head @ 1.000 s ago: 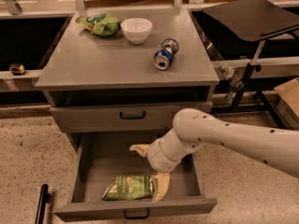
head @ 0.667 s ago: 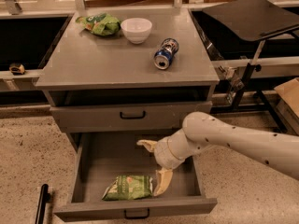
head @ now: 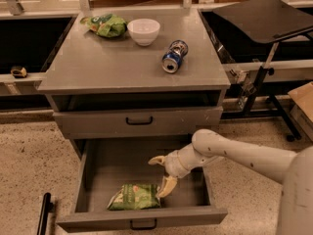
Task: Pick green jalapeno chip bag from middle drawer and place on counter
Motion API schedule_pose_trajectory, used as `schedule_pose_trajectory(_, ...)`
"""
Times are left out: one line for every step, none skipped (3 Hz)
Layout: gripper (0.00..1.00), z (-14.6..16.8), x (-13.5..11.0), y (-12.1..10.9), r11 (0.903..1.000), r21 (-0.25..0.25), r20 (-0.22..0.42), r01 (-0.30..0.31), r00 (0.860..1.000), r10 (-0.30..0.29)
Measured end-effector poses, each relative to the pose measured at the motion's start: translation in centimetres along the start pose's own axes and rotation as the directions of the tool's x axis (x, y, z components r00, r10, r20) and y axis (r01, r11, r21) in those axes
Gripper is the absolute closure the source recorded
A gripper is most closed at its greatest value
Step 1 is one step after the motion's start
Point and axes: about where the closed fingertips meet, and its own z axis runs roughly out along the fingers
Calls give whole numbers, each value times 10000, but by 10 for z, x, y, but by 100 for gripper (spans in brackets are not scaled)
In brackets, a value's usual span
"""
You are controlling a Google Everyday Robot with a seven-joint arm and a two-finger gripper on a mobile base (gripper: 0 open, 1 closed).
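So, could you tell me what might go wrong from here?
The gripper is in the open drawer, fingers open at the right end of the bag; an edge pinch may slip. Lifting out, the arm could hit the closed drawer above. The can lying on the counter might roll if bumped.

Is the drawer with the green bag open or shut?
Open: the middle drawer stands pulled out, the green jalapeno chip bag lying flat inside, the end effector open at its right end.

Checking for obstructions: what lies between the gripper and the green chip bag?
Nothing: camera view shows the open gripper right beside the chip bag.
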Motion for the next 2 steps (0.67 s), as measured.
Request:
schedule_pose_trajectory(0,31,34,1,9948,-853,-176,-560,9983,547)
schedule_pose_trajectory(0,42,51,9,9917,-1229,-358,-387,9988,346)
